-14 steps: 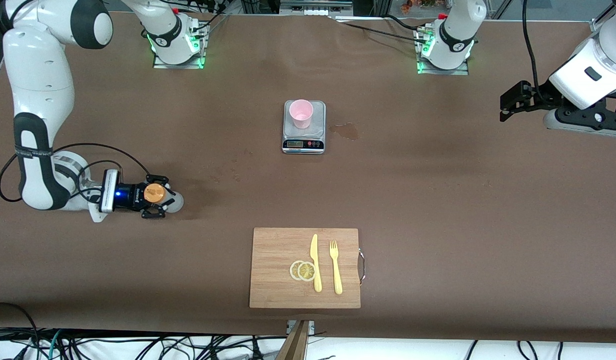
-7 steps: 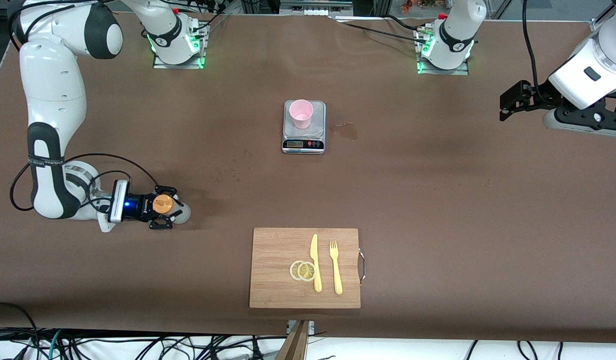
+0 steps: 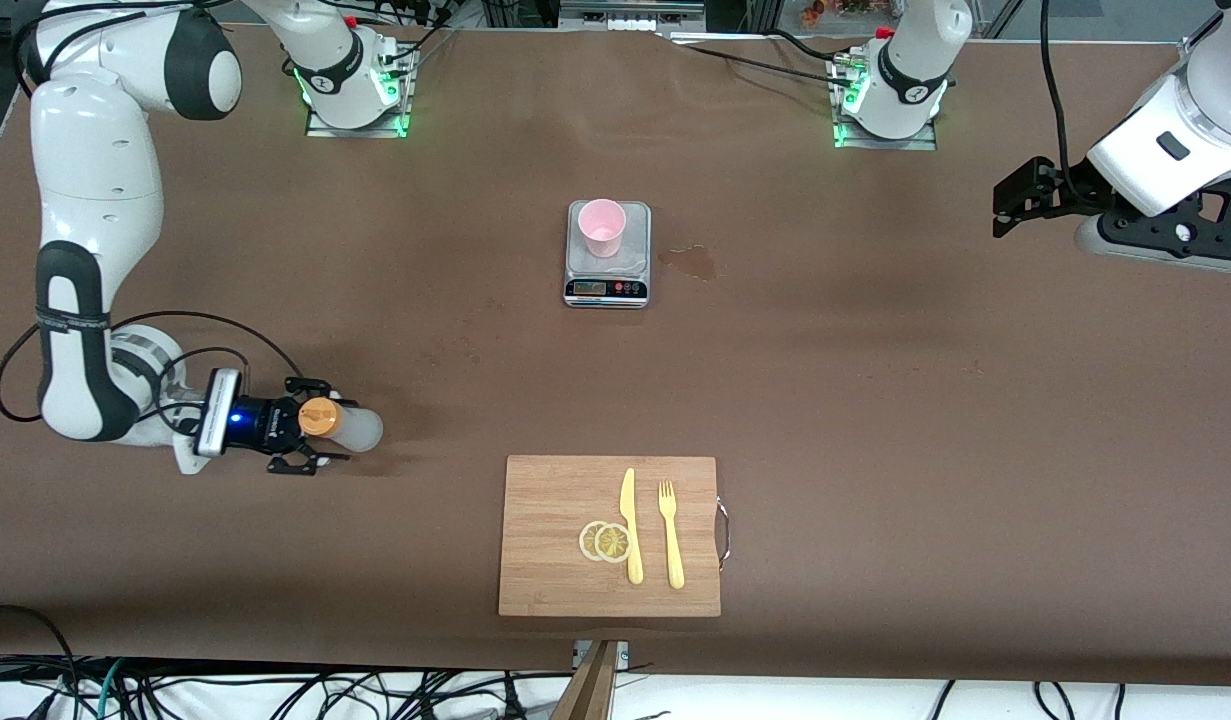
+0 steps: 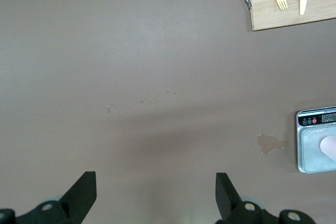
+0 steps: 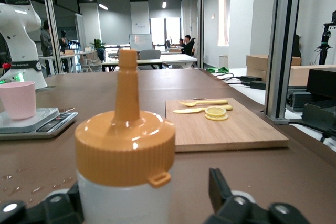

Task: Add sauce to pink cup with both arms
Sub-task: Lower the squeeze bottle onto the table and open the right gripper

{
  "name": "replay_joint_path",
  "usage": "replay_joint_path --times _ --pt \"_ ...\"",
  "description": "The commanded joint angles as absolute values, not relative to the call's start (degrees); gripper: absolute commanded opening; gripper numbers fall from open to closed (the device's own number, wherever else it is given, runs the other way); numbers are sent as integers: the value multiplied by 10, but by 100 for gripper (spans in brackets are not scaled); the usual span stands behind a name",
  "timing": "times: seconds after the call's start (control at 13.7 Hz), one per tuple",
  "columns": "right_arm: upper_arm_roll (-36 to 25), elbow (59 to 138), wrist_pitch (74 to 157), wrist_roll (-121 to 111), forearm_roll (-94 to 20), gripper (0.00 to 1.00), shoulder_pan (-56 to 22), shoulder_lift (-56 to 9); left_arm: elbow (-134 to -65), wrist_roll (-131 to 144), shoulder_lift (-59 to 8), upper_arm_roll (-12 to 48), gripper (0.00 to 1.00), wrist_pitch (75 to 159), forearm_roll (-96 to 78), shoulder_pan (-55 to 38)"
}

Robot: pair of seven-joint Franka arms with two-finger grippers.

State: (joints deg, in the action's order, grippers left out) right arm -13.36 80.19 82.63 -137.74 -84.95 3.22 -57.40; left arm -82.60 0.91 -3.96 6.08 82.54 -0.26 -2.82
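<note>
The sauce bottle point(image 3: 347, 426), whitish with an orange nozzle cap, stands upright on the table near the right arm's end. My right gripper point(image 3: 312, 426) is low at the table, open, with its fingers on either side of the bottle point(image 5: 124, 145); a gap shows at one finger point(image 5: 221, 192). The pink cup point(image 3: 602, 226) stands on a small grey scale point(image 3: 607, 287) at mid-table, and it shows in the right wrist view point(image 5: 17, 99). My left gripper point(image 3: 1011, 200) is open and empty, up over the left arm's end of the table point(image 4: 156, 192).
A wooden cutting board point(image 3: 550, 500) with a yellow knife point(image 3: 630, 525), a fork point(image 3: 669, 535) and lemon slices point(image 3: 605, 541) lies nearer to the front camera than the scale. A wet stain point(image 3: 691, 262) lies beside the scale.
My right gripper and the bottle shifted a little nearer to the front camera, then the gripper drew back slightly along the bottle. My left gripper barely moved.
</note>
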Motion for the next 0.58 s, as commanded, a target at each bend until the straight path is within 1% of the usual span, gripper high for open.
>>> replay_joint_path --times 0.0,0.51 --pt "-138 774 809 -1369 -801 100 56 -575 -819 9 -28 62 100 814 -11 -29" --pt "-238 763 777 -1374 -680 100 49 -538 -821 7 -23 62 100 805 -11 -31"
